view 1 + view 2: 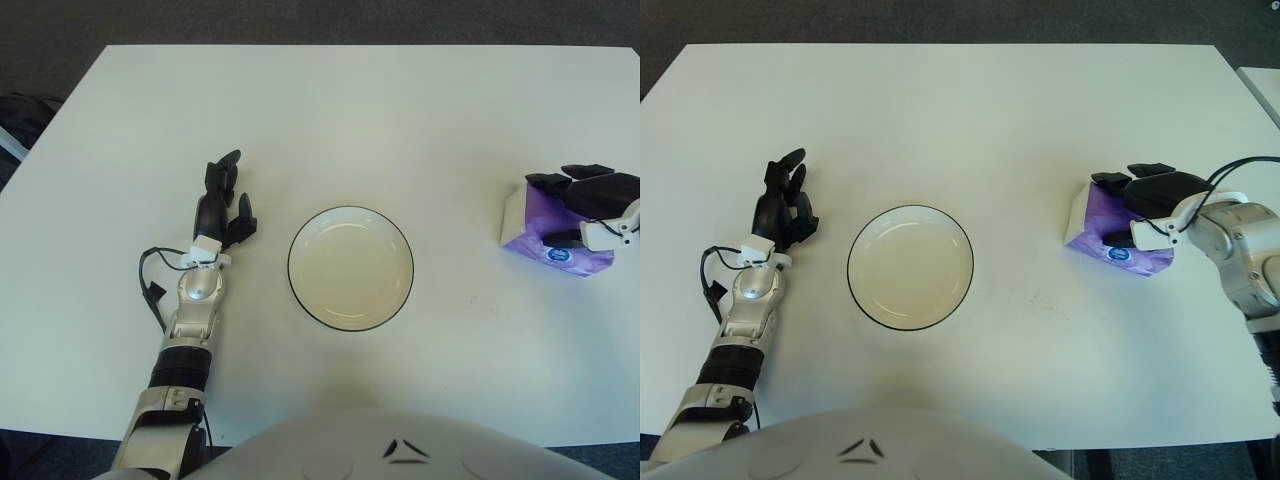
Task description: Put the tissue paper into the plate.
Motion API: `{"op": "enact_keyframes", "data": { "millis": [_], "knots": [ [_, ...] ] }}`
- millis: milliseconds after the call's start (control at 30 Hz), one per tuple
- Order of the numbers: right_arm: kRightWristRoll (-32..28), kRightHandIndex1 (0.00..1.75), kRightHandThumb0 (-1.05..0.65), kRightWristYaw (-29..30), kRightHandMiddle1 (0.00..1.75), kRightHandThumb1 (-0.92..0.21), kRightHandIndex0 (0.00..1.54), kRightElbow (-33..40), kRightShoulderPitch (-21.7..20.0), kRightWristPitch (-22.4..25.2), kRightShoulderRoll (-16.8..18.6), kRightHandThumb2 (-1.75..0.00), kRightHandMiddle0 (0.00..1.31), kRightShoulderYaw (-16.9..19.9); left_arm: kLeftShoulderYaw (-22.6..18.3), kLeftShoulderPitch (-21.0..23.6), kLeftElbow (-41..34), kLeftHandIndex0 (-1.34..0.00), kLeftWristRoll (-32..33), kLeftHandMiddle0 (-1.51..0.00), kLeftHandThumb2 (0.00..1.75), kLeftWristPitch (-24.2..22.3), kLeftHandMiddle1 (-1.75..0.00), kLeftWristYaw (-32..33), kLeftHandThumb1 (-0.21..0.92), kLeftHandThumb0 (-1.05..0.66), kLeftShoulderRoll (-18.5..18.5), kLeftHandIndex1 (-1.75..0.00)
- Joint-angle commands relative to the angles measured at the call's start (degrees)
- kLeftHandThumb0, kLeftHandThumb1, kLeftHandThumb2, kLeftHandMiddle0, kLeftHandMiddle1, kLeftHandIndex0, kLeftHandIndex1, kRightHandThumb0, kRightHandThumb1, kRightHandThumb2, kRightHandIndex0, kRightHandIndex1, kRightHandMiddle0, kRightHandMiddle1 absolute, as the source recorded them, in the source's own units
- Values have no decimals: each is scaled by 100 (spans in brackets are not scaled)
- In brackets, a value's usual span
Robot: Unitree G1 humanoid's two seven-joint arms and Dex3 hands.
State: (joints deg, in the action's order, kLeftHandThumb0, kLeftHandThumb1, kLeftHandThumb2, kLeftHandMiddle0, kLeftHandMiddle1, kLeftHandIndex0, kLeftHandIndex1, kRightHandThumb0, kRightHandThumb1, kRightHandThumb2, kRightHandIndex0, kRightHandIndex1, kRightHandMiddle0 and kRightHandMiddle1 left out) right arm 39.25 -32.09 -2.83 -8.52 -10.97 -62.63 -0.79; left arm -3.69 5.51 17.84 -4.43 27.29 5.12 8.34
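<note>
A purple and white tissue paper pack [1092,222] lies on the white table at the far right. My right hand [1128,207] is down on it: the dark fingers [1145,172] reach over its top and far edge, and the thumb [1120,239] presses its near side. The pack still touches the table. A round cream plate [350,268] with a thin dark rim stands empty at the table's middle, well to the left of the pack. My left hand [224,200] shows left of the plate, fingers relaxed and holding nothing.
The white table [330,120] stretches wide behind the plate and between the plate and the pack. Its right edge runs close beyond the pack, with dark floor past it. A black cable [152,285] loops beside my left wrist.
</note>
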Motion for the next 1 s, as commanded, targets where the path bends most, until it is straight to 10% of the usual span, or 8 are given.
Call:
{"op": "enact_keyframes", "data": {
  "millis": [0, 533, 967],
  "knots": [
    [157, 0, -105, 17, 0, -92, 0, -272, 21, -19, -3, -55, 0, -217, 62, -629, 581, 0, -20, -35, 91, -99, -5, -20, 92, -70, -166, -82],
    [92, 0, -105, -48, 0, -92, 0, -526, 48, 175, -49, -55, 0, -363, 52, -665, 559, 0, -83, -33, 93, 14, -4, 49, 92, -67, -124, -81],
    [42, 0, -105, -15, 0, -92, 0, 129, 950, 778, -76, -39, 0, 36, 40, -646, 542, 0, -17, -35, 93, -6, -5, -32, 92, -68, -68, -81]
  ]
}}
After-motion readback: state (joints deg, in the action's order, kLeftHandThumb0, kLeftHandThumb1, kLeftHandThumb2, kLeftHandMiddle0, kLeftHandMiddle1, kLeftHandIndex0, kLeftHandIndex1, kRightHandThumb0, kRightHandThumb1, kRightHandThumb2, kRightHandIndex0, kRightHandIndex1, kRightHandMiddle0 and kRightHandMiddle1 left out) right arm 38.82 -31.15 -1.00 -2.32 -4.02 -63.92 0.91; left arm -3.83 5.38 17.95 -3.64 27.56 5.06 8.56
